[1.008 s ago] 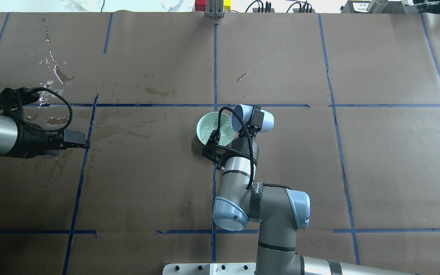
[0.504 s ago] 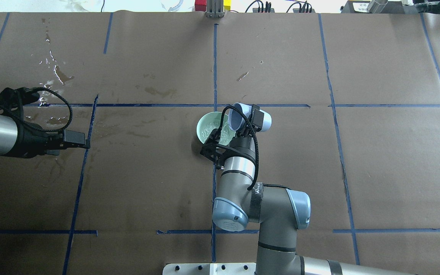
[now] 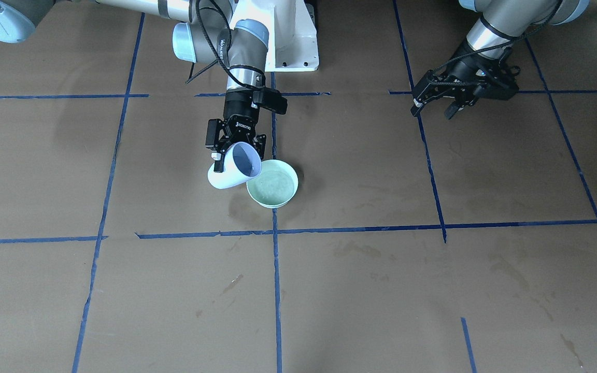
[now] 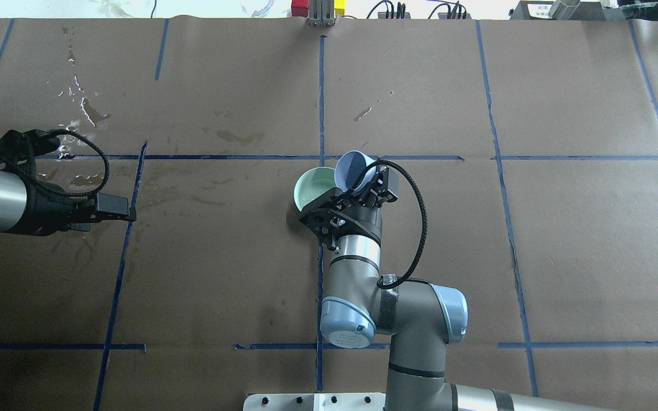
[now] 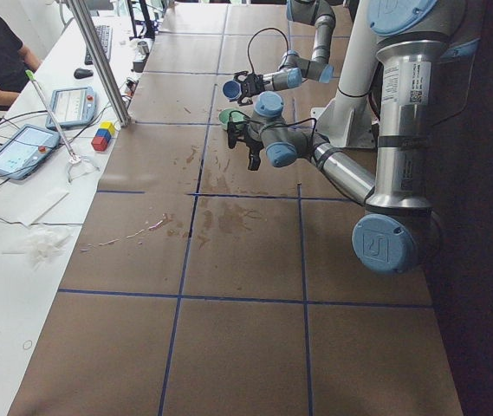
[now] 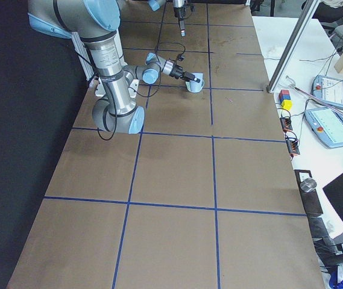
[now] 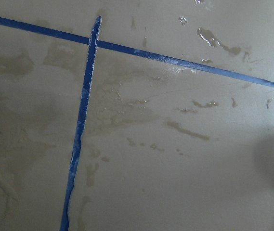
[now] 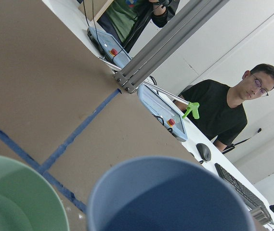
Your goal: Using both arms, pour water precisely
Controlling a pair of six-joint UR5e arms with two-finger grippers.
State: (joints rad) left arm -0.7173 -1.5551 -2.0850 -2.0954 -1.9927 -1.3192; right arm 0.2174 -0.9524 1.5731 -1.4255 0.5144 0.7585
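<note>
We see the right gripper (image 3: 238,157) clamped on the blue cup (image 3: 224,178), tilted at the rim of the green bowl (image 3: 271,204), which holds water. The pour looks nearly done, the cup not yet set down. The left gripper (image 3: 433,110) hangs spread, empty, well apart.

centre: green bowl (image 4: 313,187) on bench (image 4: 563,240); blue cup (image 4: 352,170) tilted at its rim, clamped in right end effector (image 3: 236,155).
near approach: blocked by right arm (image 4: 357,268) and its cable loop.
far side of bowl: open bench up to the post (image 4: 321,14) at the far edge.
left: left end effector (image 4: 123,212) raised, fingers apart, well apart from bowl; open lane between.
right half: open bench.
far left: puddles (image 4: 86,111).
</note>
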